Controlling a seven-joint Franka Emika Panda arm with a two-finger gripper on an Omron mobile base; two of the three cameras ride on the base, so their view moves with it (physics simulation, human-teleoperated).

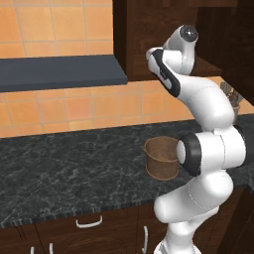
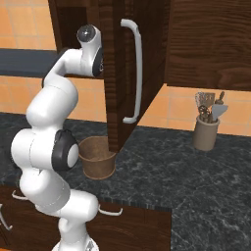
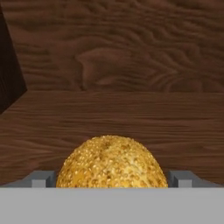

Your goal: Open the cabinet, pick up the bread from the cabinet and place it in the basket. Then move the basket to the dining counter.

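Bread point(image 3: 112, 162) sits right in front of your hand camera, a golden seeded loaf lying on the wooden shelf point(image 3: 113, 118) inside the cabinet point(image 2: 147, 44). Your claw point(image 3: 112, 179) is released, jaws spread wide, with one grey fingertip point(image 3: 39, 179) on each side of the loaf, so the bread lies squarely between them; you cannot tell whether the tips touch it yet. Behind the loaf you see the cabinet's back wall. From the right base view, the arm reaches up into the cabinet, whose door point(image 2: 120, 73) stands swung open with its long silver handle point(image 2: 136, 68) facing you. Below, the basket point(image 1: 161, 157) stands upright on the black counter point(image 1: 74, 163), near its front edge, and a pot of utensils point(image 2: 206, 125) stands well apart towards the back wall.
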